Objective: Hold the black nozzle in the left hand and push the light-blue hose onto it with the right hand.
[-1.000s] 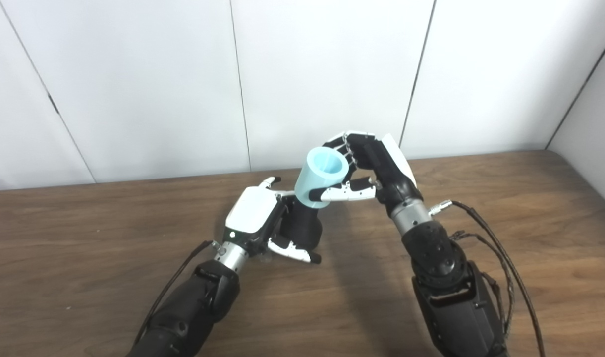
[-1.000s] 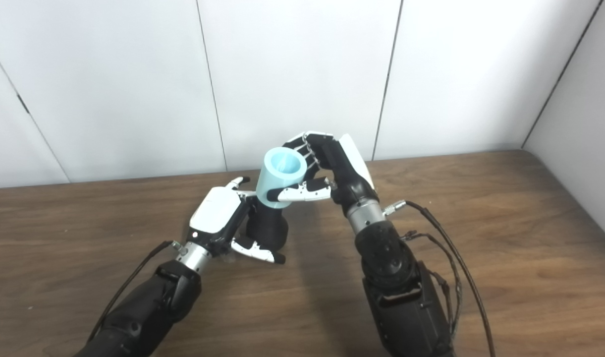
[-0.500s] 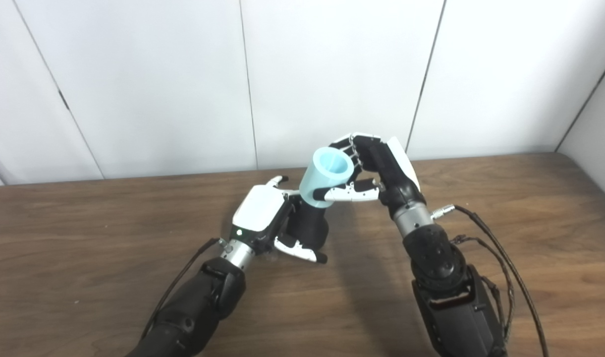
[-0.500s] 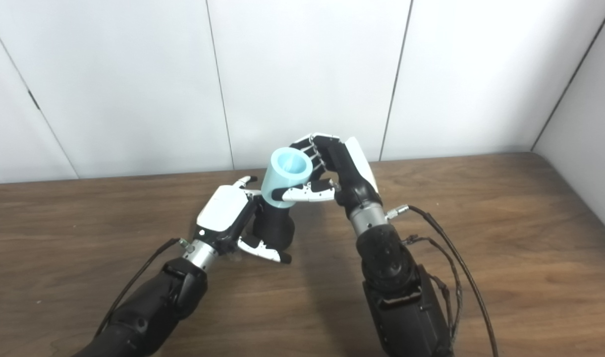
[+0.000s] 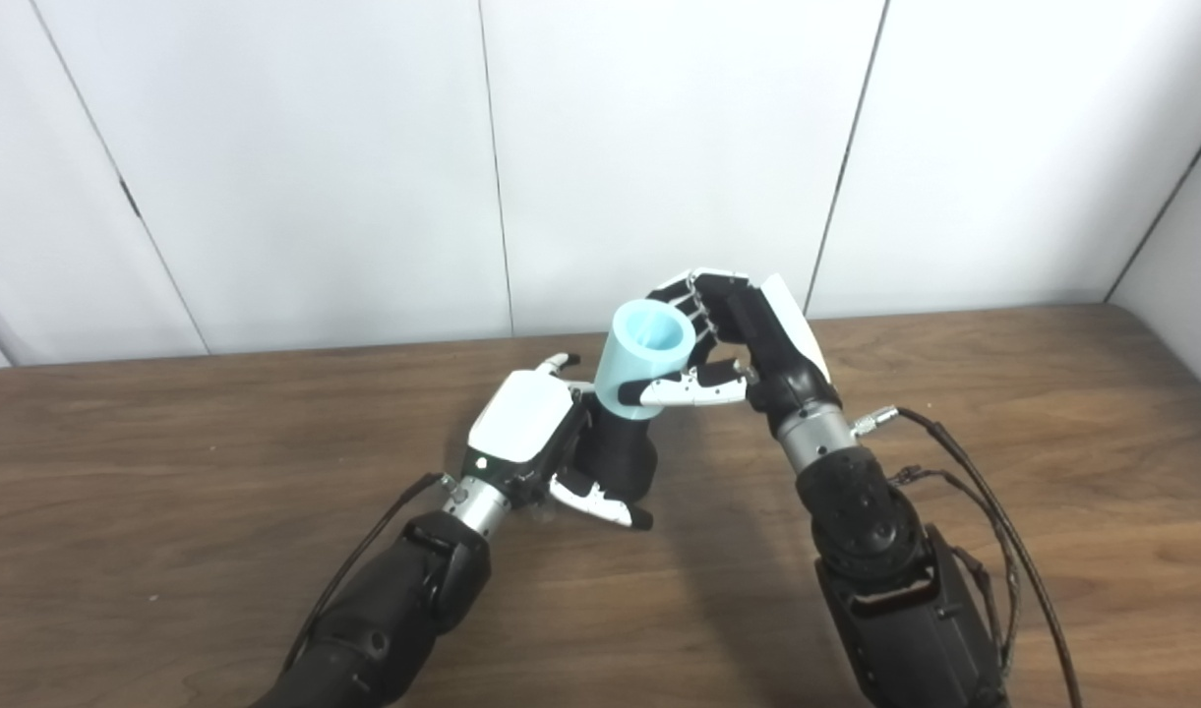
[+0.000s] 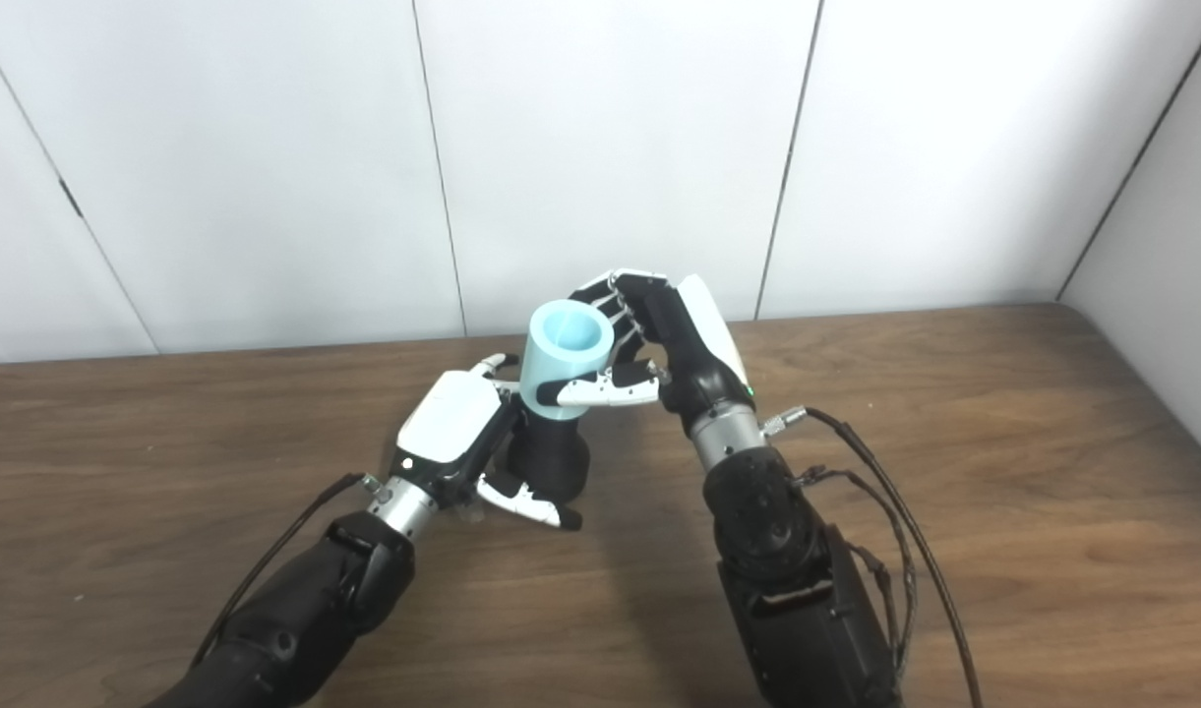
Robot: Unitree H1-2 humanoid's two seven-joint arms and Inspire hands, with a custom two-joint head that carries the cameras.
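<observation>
Black nozzle [image 5: 622, 455] upright on the wood table [image 5: 167, 472], left hand [image 5: 536, 447] wrapped around it from 9 o'clock. Light-blue hose [image 5: 641, 360] seated on top, tilted toward 1 o'clock, right hand [image 5: 748, 339] clamped on it from 3 o'clock.

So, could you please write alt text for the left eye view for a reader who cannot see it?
Two robot hands meet above a brown wooden table: the right hand holds a light-blue hose on top of a black nozzle gripped by the left hand. White wall panels stand behind.
</observation>
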